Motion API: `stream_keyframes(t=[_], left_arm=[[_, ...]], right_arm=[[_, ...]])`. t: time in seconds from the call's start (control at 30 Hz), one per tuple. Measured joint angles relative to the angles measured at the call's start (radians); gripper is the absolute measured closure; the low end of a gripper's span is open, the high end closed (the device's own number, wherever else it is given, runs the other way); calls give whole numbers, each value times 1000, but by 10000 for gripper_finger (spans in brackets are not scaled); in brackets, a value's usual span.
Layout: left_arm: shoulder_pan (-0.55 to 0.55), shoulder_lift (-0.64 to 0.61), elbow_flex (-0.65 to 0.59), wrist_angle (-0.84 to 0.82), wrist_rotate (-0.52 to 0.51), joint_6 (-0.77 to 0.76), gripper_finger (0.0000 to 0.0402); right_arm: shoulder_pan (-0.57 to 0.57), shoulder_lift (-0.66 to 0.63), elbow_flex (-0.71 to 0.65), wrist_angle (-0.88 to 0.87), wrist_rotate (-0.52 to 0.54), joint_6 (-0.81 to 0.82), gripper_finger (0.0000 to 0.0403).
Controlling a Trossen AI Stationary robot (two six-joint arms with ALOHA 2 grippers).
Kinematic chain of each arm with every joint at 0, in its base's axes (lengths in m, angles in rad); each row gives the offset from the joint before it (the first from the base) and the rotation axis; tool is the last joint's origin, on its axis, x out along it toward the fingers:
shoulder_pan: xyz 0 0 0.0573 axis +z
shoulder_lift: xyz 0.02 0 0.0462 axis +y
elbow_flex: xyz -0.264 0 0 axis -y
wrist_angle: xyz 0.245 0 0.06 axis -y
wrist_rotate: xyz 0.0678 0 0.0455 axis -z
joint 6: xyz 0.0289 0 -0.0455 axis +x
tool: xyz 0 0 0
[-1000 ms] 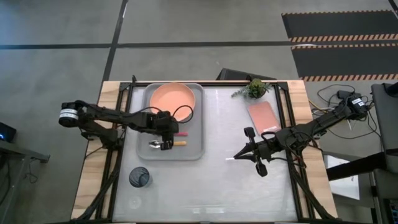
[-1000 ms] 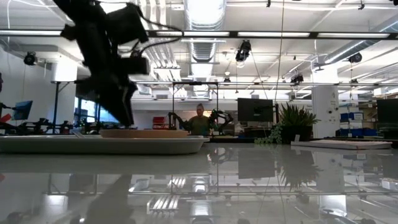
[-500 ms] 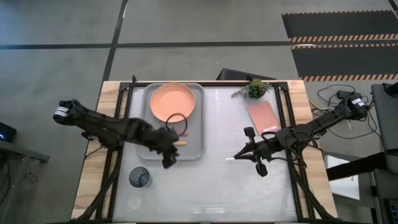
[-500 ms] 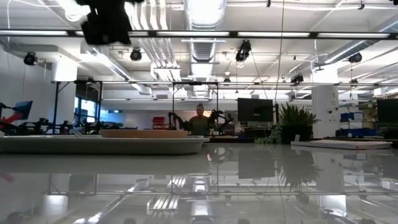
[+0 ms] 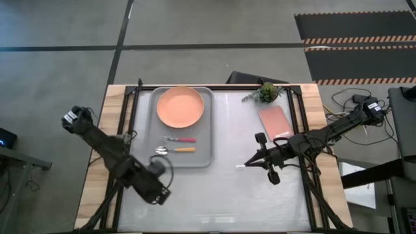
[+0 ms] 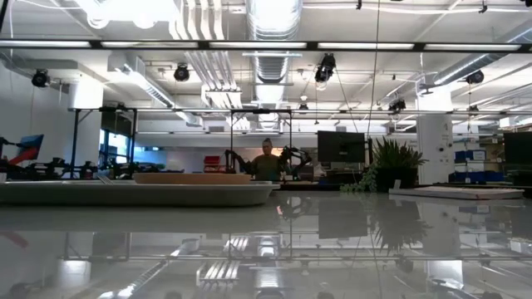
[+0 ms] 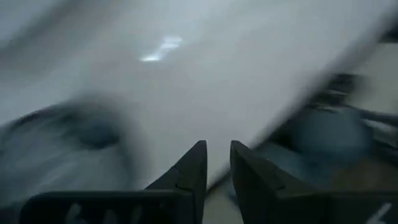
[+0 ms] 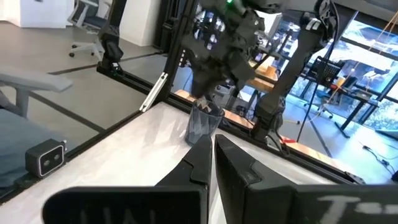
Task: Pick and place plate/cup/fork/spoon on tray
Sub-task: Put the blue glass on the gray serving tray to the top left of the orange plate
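Left hand (image 5: 158, 194), apparently closed, hovers over the cup (image 8: 206, 121).

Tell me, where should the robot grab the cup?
Best bet is the rim, coming straight down from above. The cup stands upright with its mouth open to the top, and its round wall is thin enough to pinch at one side. The left gripper hangs over it, so that arm looks best placed.
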Motion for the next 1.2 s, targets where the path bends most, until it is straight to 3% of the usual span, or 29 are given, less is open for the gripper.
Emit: stream_keyframes(t=[0.17,0.43,0.9,1.07,1.2], left_arm=[[-72,0,-1,-213,-44,-189,356],[-77,0,-15,-201,-48,-183,352],[-84,66,-31,-185,-48,-145,277],[-83,111,-34,-183,-33,-122,285],[-83,133,-42,-183,-20,-121,315]], right_arm=[[0,0,0,0,-3,-4,394],[0,0,0,4,-2,-35,394],[0,0,0,4,-2,-28,394],[0,0,0,4,-2,-28,394],[0,0,0,4,-2,-28,394]])
